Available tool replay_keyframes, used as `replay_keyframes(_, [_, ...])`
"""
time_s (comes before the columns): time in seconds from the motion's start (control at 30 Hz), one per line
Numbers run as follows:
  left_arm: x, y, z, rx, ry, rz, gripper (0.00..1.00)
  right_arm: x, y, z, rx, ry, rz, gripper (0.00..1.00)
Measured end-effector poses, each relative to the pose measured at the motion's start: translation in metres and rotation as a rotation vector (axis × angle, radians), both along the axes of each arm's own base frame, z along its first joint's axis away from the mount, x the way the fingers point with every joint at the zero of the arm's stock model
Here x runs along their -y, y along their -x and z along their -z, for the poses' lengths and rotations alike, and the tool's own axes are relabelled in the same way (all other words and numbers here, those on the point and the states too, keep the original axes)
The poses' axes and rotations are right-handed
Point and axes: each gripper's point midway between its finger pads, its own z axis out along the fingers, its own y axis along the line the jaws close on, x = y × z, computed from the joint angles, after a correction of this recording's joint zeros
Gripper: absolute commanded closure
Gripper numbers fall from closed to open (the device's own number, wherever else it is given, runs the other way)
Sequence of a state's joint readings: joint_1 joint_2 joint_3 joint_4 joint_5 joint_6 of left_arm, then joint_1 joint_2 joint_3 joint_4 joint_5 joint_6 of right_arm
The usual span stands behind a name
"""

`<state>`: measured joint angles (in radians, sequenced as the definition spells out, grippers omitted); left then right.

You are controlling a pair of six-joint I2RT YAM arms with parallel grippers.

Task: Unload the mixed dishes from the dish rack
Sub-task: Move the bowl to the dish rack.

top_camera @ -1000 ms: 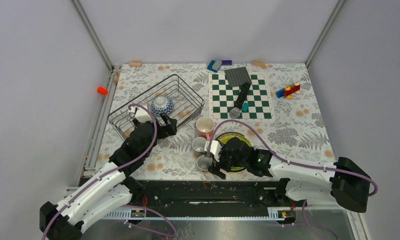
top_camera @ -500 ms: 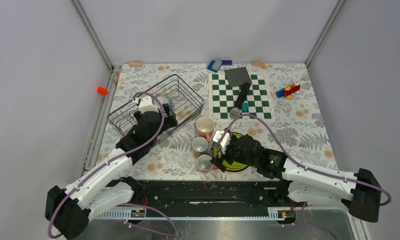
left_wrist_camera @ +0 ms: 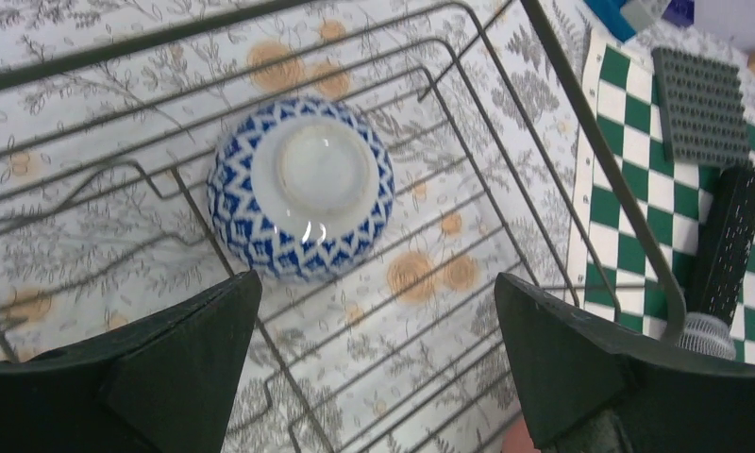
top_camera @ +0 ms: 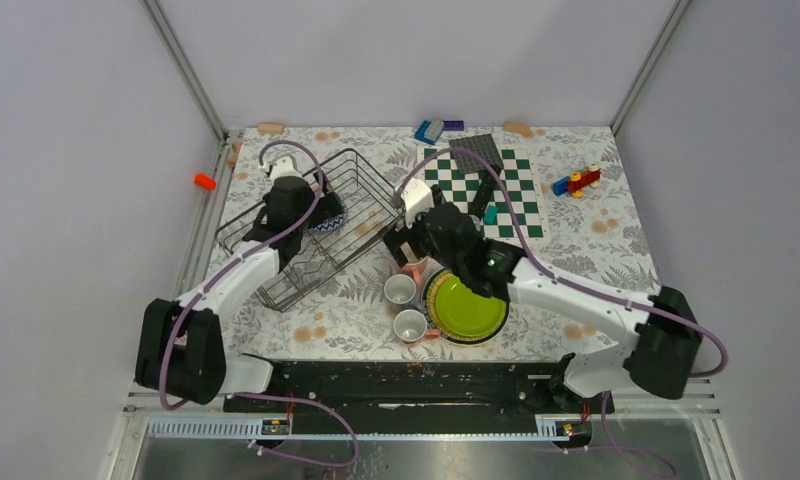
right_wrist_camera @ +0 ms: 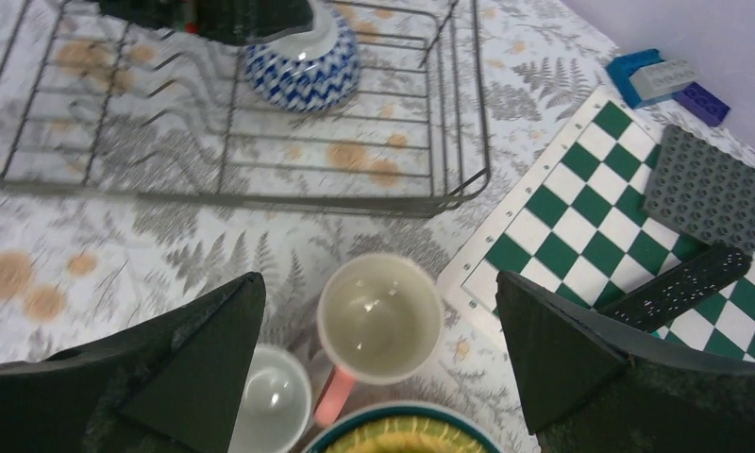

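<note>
Top external view, starting at the near edge: two grey mugs (top_camera: 409,324) sit upright on the floral table (top_camera: 596,260), one just behind the other. Right beside them is the lime-green plate (top_camera: 466,307), on top of a plate with a yellow-orange rim.

A bit further back is the pink mug (right_wrist_camera: 378,316), upright with its handle pointing toward the plates. The right gripper (right_wrist_camera: 377,276) hovers directly over it with its jaws spread wide and nothing between them, so it's not gripping anything. From the right wrist cam the mug looks to be just beside the corner of the green-white chessboard (top_camera: 516,195), but I can't tell if they touch.

Off to the left, the dish rack (top_camera: 321,255) sits at an angle on the table. Inside it is the blue patterned bowl (left_wrist_camera: 300,186), flipped upside down with the foot ring facing up, resting on the wire floor. The left gripper (left_wrist_camera: 377,276) hangs above it, also wide apart and empty, not touching the bowl.

Further back, a black bar (right_wrist_camera: 680,283) and a grey studded plate (right_wrist_camera: 706,189) lie on the chessboard. Some blue blocks (top_camera: 431,130) sit at the far edge, and a red-yellow-blue toy (top_camera: 576,182) is off to the right.
</note>
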<state>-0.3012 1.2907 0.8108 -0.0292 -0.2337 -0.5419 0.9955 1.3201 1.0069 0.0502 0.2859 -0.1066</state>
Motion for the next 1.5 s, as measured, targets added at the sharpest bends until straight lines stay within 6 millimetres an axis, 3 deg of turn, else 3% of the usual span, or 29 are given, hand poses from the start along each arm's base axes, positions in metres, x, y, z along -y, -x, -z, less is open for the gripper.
replay_keyframes(0.3, [-0.010,-0.049,0.008,-0.003,0.094,0.029,0.01,-0.011,-0.099,0.000,-0.033,0.002,0.186,0.01])
replay_keyframes(0.5, [0.003,-0.062,0.026,-0.054,0.130,0.106,0.01,-0.020,-0.132,0.028,-0.084,0.051,0.218,0.08])
replay_keyframes(0.7, [0.015,-0.071,0.035,-0.075,0.133,0.174,0.01,-0.016,-0.159,0.065,-0.182,0.039,0.229,0.20])
replay_keyframes(0.9, [0.033,-0.077,0.033,-0.059,0.173,0.275,0.01,-0.014,-0.169,0.090,-0.258,0.016,0.224,0.21])
replay_keyframes(1.2, [0.059,-0.078,0.031,-0.032,0.248,0.402,0.01,-0.019,-0.166,0.092,-0.283,-0.011,0.218,0.21])
replay_keyframes(1.5, [0.102,-0.047,0.026,-0.048,0.289,0.555,0.01,-0.014,-0.160,0.094,-0.285,-0.026,0.224,0.19])
